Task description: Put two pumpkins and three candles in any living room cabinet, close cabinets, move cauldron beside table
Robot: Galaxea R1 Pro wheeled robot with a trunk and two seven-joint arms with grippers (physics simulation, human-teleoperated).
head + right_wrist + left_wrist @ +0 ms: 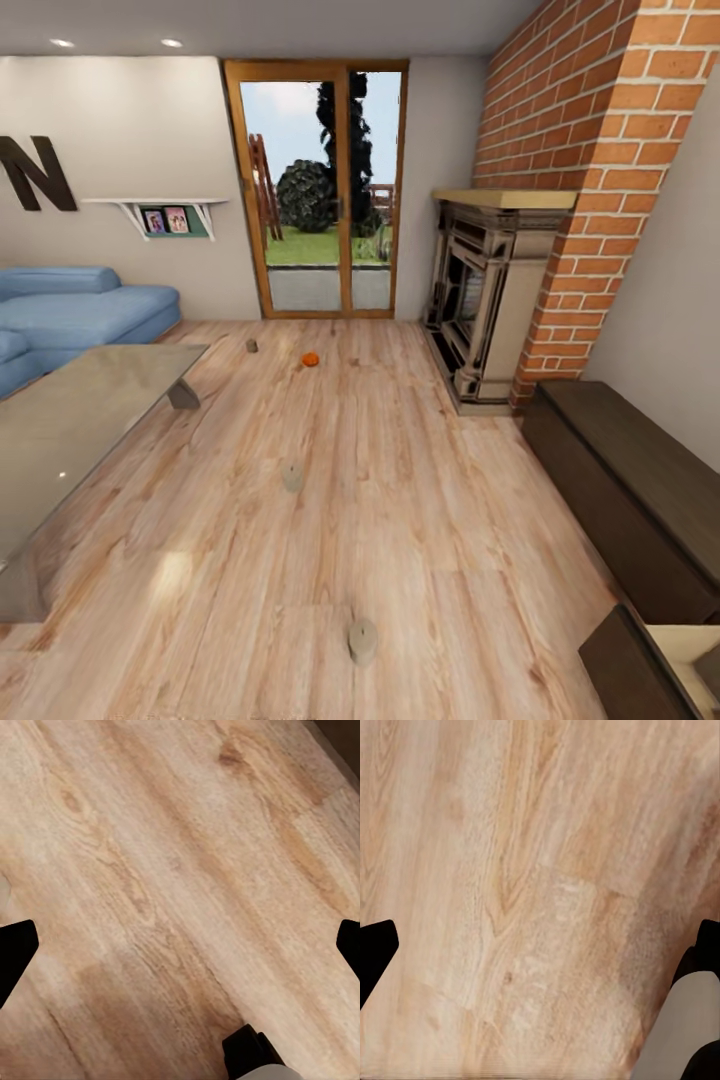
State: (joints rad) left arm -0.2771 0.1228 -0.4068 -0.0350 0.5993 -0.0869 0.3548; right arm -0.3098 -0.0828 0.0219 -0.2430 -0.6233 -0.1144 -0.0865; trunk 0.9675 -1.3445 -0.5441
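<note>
Three candles (362, 639) (292, 477) (252, 345) lie on the floor beside the table (80, 420), a pumpkin (310, 359) near the far one. Each candle looks light, stiff, probably slippery: pinch across its sides. Both claws appear spread wide and empty, though only their fingertip edges show.

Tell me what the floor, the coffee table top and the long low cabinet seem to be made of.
Floor: light wood planks, going by the grain, knots and board seams, with a soft sheen. Table top: smooth grey and glossy, possibly glass or polished stone; it reflects the room. Cabinet: dark brown wood or veneer, matt, with faint grain; its open drawer looks pale beige inside.
</note>
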